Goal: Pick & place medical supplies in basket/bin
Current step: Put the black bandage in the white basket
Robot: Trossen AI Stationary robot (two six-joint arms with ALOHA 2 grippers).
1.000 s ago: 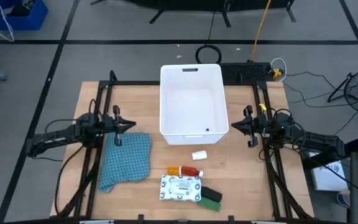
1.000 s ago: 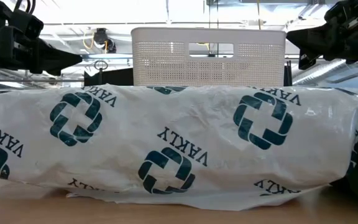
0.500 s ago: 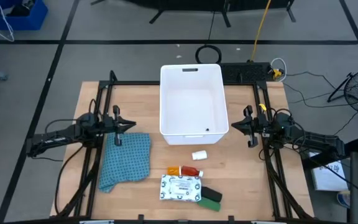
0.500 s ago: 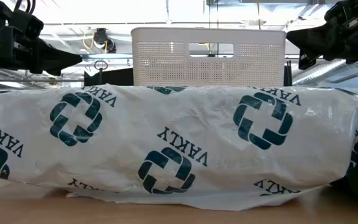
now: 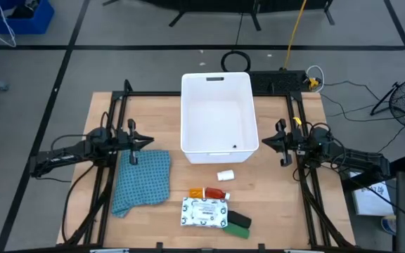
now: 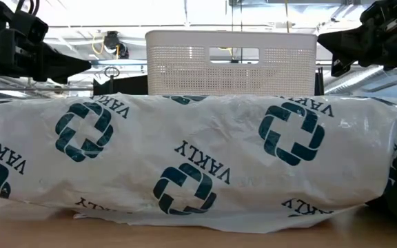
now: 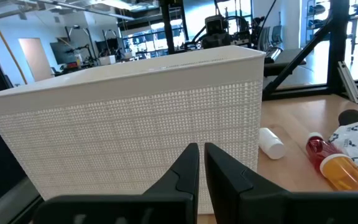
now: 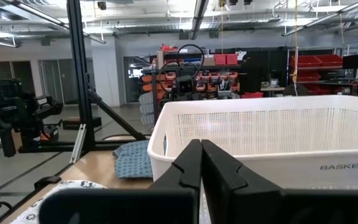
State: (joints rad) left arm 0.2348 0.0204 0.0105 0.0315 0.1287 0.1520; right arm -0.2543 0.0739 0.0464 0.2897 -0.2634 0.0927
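With both the left gripper and right gripper closed and empty beside the basket at the desk's far-middle, the nearer one should open, then descend squarely over the small white cylinder just off its near wall.

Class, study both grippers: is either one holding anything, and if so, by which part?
Nothing is held. The left gripper and the right gripper are both shut on nothing, one at each side of the basket. The supplies, such as the white packet, lie untouched on the table.
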